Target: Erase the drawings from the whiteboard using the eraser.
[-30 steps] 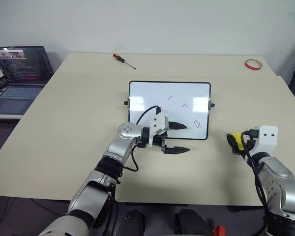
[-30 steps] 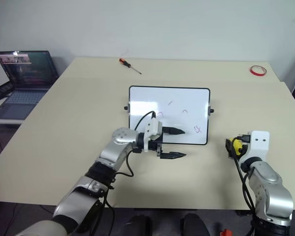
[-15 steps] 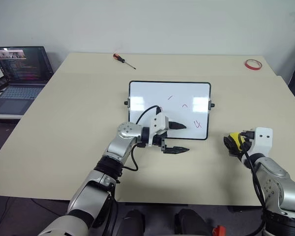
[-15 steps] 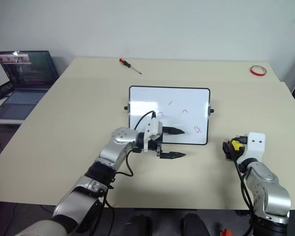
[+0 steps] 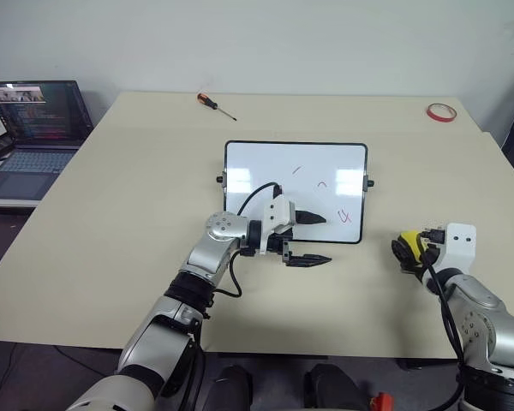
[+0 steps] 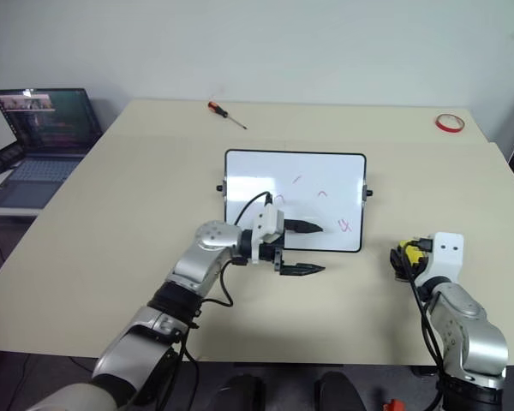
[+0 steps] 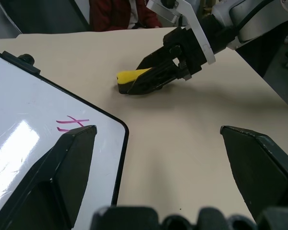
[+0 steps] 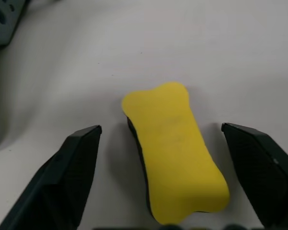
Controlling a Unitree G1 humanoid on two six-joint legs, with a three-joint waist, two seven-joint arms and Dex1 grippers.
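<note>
The whiteboard [image 5: 295, 171] lies flat at the table's middle, with small red drawings [image 5: 343, 216] on its right half. My left gripper [image 5: 327, 239] hovers open at the board's near edge, pointing right; one fingertip is over the board, the other over the table. The yellow eraser [image 8: 175, 143] with its black underside lies on the table to the right of the board. My right gripper [image 8: 161, 128] is open and straddles it, with a gap showing on each side. The left wrist view shows the eraser [image 7: 129, 75] low between those black fingers.
A screwdriver [image 5: 215, 104] lies at the back of the table and a red tape ring [image 5: 441, 112] at the far right corner. An open laptop [image 5: 30, 128] sits on a side desk to the left. A person in red [image 7: 120, 12] sits to the right of the table.
The right hand has tipped slightly downward around the eraser. The left arm and the whiteboard have not moved.
</note>
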